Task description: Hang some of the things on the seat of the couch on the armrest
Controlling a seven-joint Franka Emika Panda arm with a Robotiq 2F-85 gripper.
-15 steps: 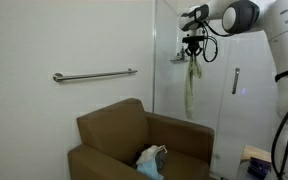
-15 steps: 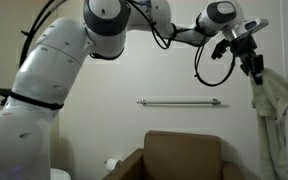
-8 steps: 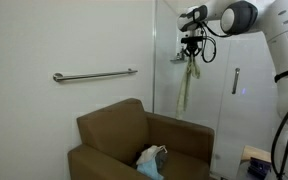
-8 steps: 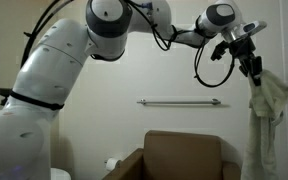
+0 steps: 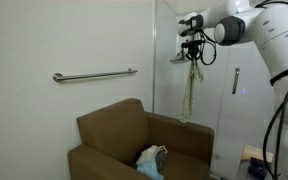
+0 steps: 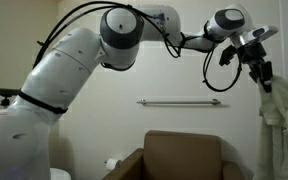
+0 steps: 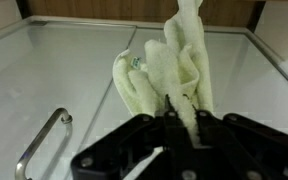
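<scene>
My gripper (image 5: pixel 193 52) (image 6: pixel 264 78) (image 7: pixel 170 112) is high in the air, shut on the top of a long pale white-green cloth (image 5: pixel 187 92) (image 6: pixel 275 110) (image 7: pixel 166 70) that hangs straight down from it. The brown couch (image 5: pixel 134 140) (image 6: pixel 182 156) stands far below. On its seat (image 5: pixel 174 158) lie more fabric pieces, grey-blue and white (image 5: pixel 151 157). The armrest (image 5: pixel 192 132) on the glass side sits below the hanging cloth and nothing lies on it. The wrist view looks down the cloth toward the floor.
A steel wall bar (image 5: pixel 94 74) (image 6: pixel 178 101) (image 7: pixel 39 145) is fixed above the couch. A glass shower door with a handle (image 5: pixel 235 80) stands behind the hanging cloth. A white toilet-paper roll (image 6: pixel 111 164) is beside the couch.
The arm has come down slightly with the cloth. The cloth swings a little. The grip stays shut.
</scene>
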